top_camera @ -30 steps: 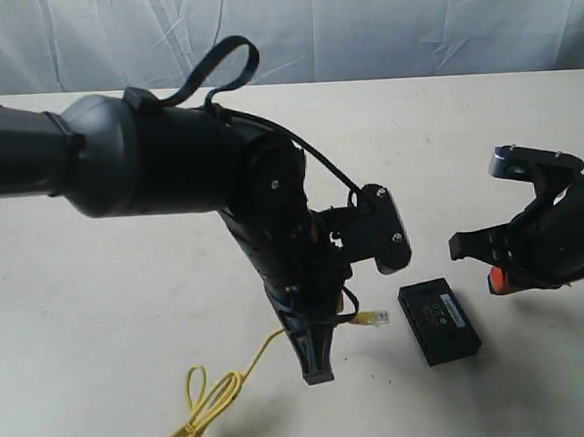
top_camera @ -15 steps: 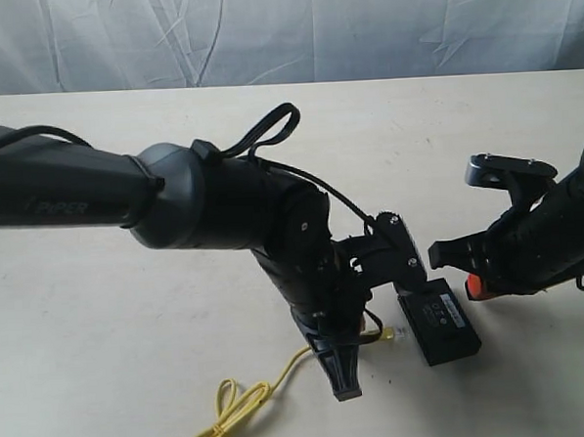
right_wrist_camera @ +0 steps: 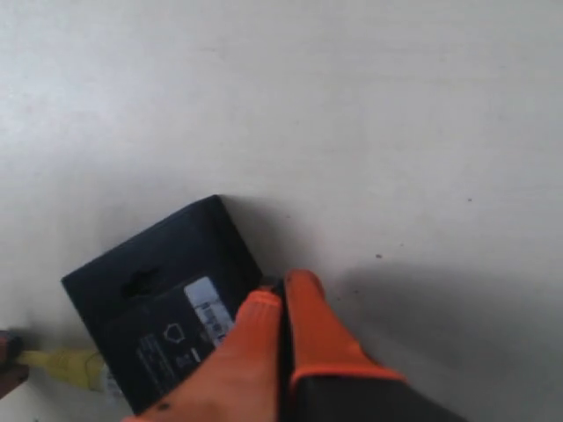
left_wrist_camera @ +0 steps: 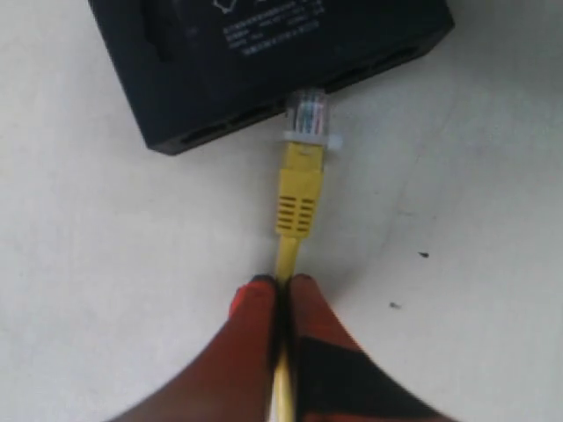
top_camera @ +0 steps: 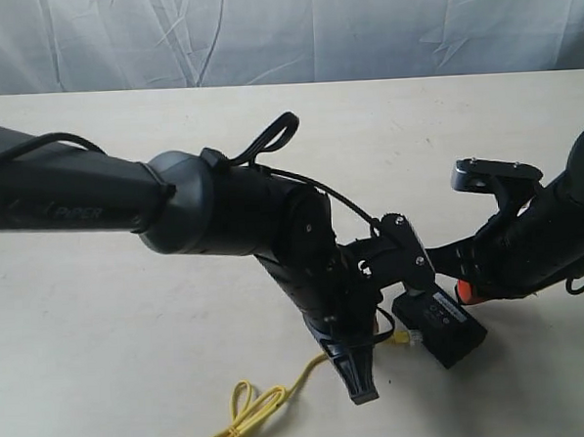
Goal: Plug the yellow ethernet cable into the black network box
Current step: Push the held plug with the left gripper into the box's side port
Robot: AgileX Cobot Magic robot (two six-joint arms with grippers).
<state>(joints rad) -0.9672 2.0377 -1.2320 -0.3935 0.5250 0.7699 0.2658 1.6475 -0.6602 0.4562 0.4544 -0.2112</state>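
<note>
Yellow ethernet cable, black network box

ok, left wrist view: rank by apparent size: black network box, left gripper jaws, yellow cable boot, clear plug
1. black network box, partly cropped.
2. jaws of the left gripper, inflated by nearness to the camera.
3. yellow boot of the yellow ethernet cable.
4. clear plug.

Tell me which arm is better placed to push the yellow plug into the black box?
The left. The left fingers pinch the yellow ethernet cable behind the plug, whose tip sits at a port of the black network box. The right fingers are shut on nothing at the box's opposite edge.
</note>
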